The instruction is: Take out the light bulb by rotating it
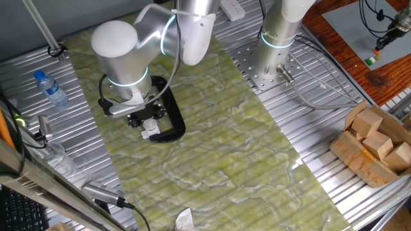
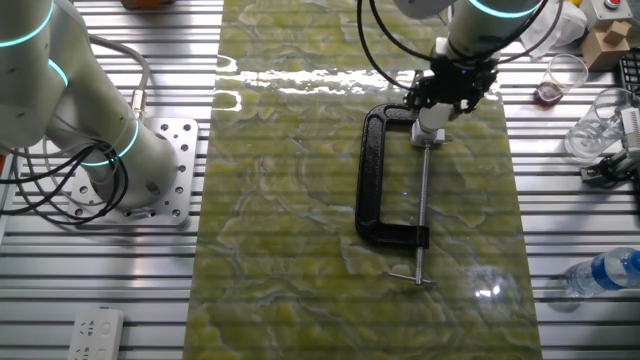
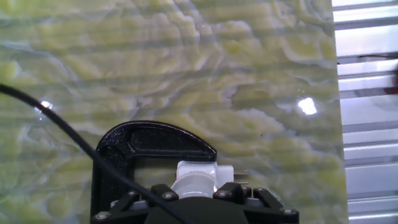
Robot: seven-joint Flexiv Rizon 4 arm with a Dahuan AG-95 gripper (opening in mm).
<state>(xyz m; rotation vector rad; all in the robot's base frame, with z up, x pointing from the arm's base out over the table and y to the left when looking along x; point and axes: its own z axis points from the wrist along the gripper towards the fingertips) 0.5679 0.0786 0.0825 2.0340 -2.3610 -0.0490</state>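
Squarely over the C-clamp, end effector pinching the light bulb; white socket beneath.

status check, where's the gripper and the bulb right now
Gripper down over the socket end of the black clamp. Light bulb between the fingers, seated in white socket; grip unclear. Nothing in the way.

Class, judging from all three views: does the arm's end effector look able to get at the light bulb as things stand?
Probably yes: the end effector sits right at the light bulb, beside the black clamp, with nothing between them.
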